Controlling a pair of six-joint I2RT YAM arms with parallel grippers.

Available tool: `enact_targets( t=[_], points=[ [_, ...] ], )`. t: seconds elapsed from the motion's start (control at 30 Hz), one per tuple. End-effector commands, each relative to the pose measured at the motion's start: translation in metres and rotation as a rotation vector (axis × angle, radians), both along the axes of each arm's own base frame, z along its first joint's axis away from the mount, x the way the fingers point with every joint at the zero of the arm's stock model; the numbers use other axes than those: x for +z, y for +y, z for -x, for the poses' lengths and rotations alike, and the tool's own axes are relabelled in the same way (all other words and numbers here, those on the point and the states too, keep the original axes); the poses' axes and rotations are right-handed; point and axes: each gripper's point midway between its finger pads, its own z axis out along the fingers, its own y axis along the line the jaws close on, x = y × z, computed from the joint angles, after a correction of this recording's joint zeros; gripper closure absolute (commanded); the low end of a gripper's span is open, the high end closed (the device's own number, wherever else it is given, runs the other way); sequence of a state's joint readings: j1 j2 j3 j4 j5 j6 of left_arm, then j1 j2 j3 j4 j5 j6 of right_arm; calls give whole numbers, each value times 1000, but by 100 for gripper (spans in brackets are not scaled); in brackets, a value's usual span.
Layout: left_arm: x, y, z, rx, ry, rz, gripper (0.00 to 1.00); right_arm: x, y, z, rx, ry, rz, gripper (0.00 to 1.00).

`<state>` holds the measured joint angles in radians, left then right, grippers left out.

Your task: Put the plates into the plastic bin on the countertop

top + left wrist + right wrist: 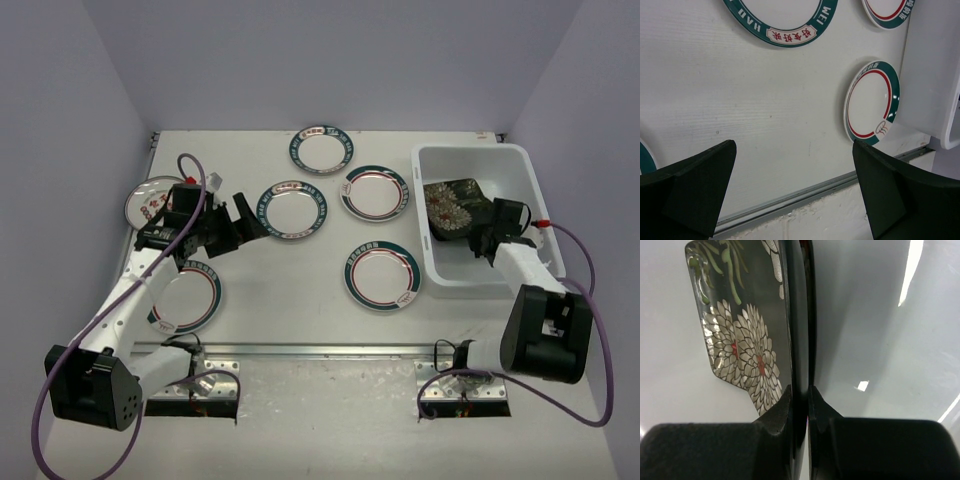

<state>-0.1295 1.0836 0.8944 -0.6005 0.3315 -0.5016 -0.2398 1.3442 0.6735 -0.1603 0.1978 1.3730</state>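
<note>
Left arm free among the plates, right arm holding one in the bin.
We see the left pincer point(250, 215) spread wide and empty, the nearest teal-rimmed plate point(292, 210) lying just to its right on the tabletop point(260, 290). Farther right, the right pincer point(800, 390) is clenched on the rim of a black floral plate point(740, 345) inside the plastic bin point(470, 152).

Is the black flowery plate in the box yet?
In. The black floral plate is inside the plastic bin, its edge pinched by the right gripper.
</note>
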Motion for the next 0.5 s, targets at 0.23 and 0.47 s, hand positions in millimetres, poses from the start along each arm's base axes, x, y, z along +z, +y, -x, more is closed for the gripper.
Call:
enact_targets(
  t=[0.23,0.47],
  points=[
    [5,-5,11,-31,-30,32,0,17,-4,-57,-30,-148,32,100],
    [5,-4,15,-29,-24,30,0,-9,7,-50,-81,43,-14,100]
  ],
)
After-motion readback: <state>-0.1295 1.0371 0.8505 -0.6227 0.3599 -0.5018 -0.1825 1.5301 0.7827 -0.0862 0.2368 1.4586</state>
